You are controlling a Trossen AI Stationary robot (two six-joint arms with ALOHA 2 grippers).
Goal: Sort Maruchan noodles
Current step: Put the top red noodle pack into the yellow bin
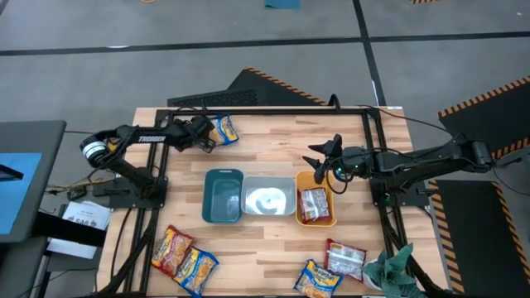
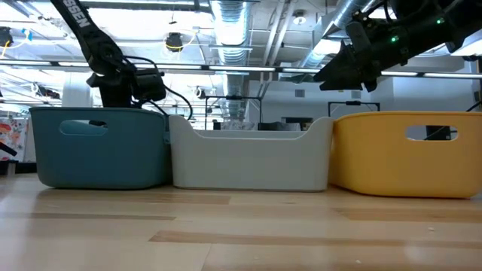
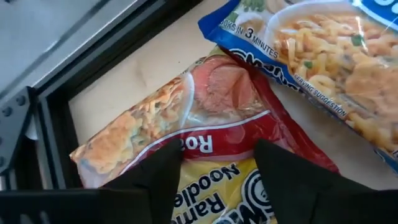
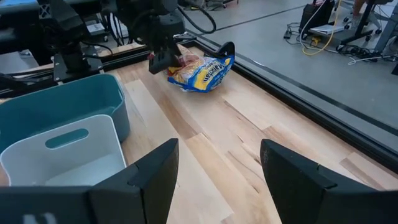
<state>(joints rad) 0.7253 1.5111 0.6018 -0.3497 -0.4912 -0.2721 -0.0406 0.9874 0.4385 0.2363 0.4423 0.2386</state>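
Note:
My left gripper [image 3: 217, 155] is open at the table's far left [image 1: 204, 133], fingers pointing down over a red-and-yellow noodle packet [image 3: 211, 112]. A blue-and-yellow packet [image 3: 329, 56] lies partly across that packet's far end. Both lie flat on the wood [image 4: 200, 71]. My right gripper [image 1: 320, 157] hangs open in the air above the far rim of the orange bin [image 1: 331, 217]. A red packet [image 1: 313, 204] lies inside that bin. Two packets [image 1: 184, 258] lie at the near left and two more [image 1: 331, 269] at the near right. My left gripper comes at the red-and-yellow packet from above, one finger [image 3: 165, 177] and the other [image 3: 283, 177] standing over its middle [image 3: 214, 146], across its printed band. I cannot tell whether the fingertips touch the plastic. The packet lies flat on the table.
Three bins stand in a row mid-table: teal [image 1: 222, 197], white [image 1: 267, 213] and orange. A black frame rail [image 3: 93, 68] runs close behind the far-left packets. A green cloth [image 1: 389, 266] sits at the near right corner. Bare wood lies between the bins and the far edge.

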